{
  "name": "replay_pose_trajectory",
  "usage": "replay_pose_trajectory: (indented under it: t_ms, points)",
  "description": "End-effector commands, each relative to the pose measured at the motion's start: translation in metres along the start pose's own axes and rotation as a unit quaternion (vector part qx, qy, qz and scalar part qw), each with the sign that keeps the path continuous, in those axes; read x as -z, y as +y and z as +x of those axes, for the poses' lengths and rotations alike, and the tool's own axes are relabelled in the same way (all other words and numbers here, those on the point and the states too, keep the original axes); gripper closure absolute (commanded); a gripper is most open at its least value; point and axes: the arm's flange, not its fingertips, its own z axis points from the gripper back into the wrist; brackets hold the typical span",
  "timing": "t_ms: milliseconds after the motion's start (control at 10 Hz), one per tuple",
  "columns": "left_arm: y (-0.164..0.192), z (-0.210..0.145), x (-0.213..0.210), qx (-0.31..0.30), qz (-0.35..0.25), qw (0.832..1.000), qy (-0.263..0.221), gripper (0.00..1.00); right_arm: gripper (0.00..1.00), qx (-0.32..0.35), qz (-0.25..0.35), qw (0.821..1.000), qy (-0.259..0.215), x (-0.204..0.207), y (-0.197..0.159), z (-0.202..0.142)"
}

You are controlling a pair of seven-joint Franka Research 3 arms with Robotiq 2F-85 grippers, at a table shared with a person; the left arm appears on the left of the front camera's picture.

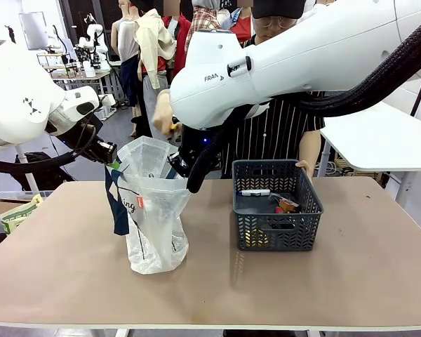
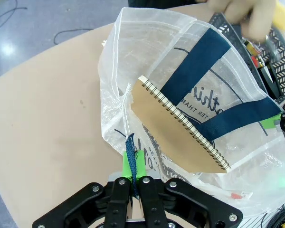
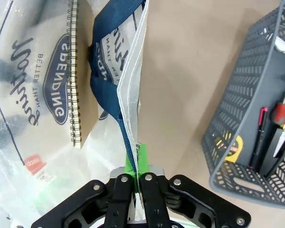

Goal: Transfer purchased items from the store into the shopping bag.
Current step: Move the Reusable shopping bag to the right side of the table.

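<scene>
The translucent white shopping bag (image 1: 153,217) with navy handles stands on the table left of centre, its mouth held wide. My left gripper (image 1: 111,159) is shut on its left rim (image 2: 129,147). My right gripper (image 1: 179,166) is shut on its right rim (image 3: 132,142). A brown spiral notebook (image 2: 180,128) lies inside the bag (image 3: 80,71). The dark grey basket (image 1: 277,232) stands to the right, holding pens (image 3: 261,133), a yellowish item (image 1: 256,239) and a red multicoloured pack (image 1: 285,204). The person's hand (image 1: 163,112), blurred, holds something yellow (image 2: 282,16) above the bag's mouth.
The person in a striped shirt stands behind the far edge, the other hand at the basket's far corner (image 1: 304,166). The brown tabletop (image 1: 337,288) is bare in front and to the right. A clear plastic bin sits off the left edge.
</scene>
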Motion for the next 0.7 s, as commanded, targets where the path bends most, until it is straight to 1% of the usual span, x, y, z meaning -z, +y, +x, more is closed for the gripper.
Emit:
replay_pose_trajectory:
  t_ms: [0,600]
  points:
    - [0.0020,-0.0008,-0.0010,0.004,0.002,1.000,0.002,1.00,1.00,0.001,0.000,1.000,0.001,0.0030,-0.0010,-0.0022]
    - [0.0020,-0.0008,-0.0010,0.004,0.002,1.000,0.002,1.00,1.00,0.001,0.000,1.000,0.001,0.0030,-0.0010,-0.0022]
